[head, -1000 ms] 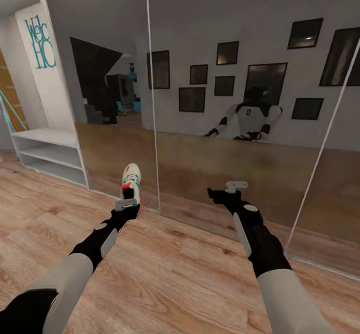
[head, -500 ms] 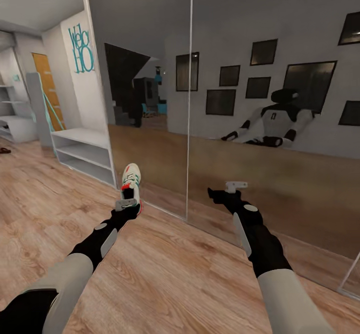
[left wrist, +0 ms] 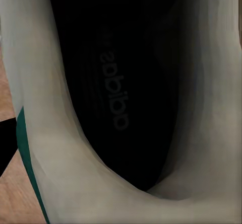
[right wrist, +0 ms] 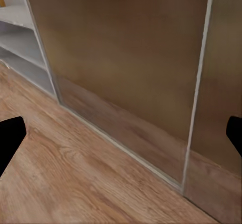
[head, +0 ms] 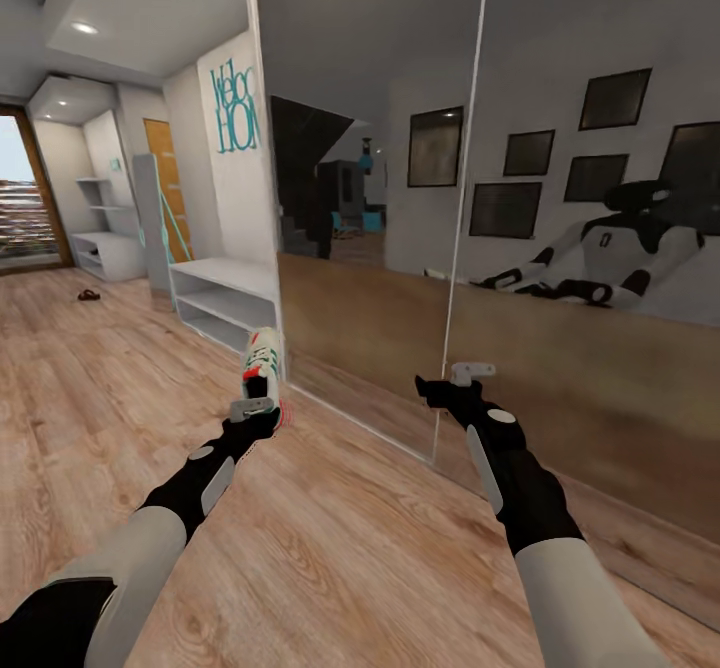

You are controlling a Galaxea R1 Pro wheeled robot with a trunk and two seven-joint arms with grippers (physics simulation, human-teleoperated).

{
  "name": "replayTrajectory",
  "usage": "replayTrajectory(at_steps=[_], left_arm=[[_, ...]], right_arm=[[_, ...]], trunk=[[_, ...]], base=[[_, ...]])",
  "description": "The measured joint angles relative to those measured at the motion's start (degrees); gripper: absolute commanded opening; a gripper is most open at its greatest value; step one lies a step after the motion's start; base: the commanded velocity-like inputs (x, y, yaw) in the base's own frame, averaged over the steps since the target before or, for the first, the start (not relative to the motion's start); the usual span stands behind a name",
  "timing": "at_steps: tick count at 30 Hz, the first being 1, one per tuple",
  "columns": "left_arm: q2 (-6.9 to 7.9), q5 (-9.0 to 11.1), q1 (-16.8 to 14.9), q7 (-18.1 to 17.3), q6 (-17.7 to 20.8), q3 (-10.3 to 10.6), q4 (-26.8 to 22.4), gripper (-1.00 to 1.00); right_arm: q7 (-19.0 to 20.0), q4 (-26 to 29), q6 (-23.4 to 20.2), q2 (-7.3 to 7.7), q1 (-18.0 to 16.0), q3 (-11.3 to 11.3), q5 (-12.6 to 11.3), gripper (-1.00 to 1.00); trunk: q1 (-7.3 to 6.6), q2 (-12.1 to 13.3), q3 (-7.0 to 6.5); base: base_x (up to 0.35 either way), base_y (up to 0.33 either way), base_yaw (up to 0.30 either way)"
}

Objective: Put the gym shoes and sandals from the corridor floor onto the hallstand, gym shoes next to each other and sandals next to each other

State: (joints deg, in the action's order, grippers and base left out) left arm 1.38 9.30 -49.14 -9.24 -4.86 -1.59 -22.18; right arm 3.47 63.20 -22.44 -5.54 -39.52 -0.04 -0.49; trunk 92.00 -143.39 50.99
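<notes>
Head view panned left, hallstand (head: 100, 248), sandal (head: 89, 295) revealed

One gym shoe (head: 263, 360), one sandal (head: 89, 296), two shelf benches (head: 226, 300).

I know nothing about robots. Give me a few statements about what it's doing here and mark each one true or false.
1. The left gripper holds a gym shoe. True.
2. The right gripper carries a sandal. False: it is open and holds nothing.
3. A small dark thing lies on the floor far down the corridor. True; it is too small to identify.
4. The shoe is black with blue stripes. False: it is cream-white with green stripes and red accents.
5. The mirrored wall panel reflects the robot. True.
</notes>
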Motion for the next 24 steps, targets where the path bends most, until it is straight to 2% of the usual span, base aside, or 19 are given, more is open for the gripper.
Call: replayTrajectory(at_steps=[24], left_arm=[[-0.05, 0.0, 0.0, 0.0, 0.0, 0.0, 0.1, -1.0]], right_arm=[[0.1, -0.1, 0.0, 0.02, 0.0, 0.1, 0.0, 1.0]], trunk=[[-0.01, 0.0, -1.12]], base=[[0.254, 0.224, 0.272]])
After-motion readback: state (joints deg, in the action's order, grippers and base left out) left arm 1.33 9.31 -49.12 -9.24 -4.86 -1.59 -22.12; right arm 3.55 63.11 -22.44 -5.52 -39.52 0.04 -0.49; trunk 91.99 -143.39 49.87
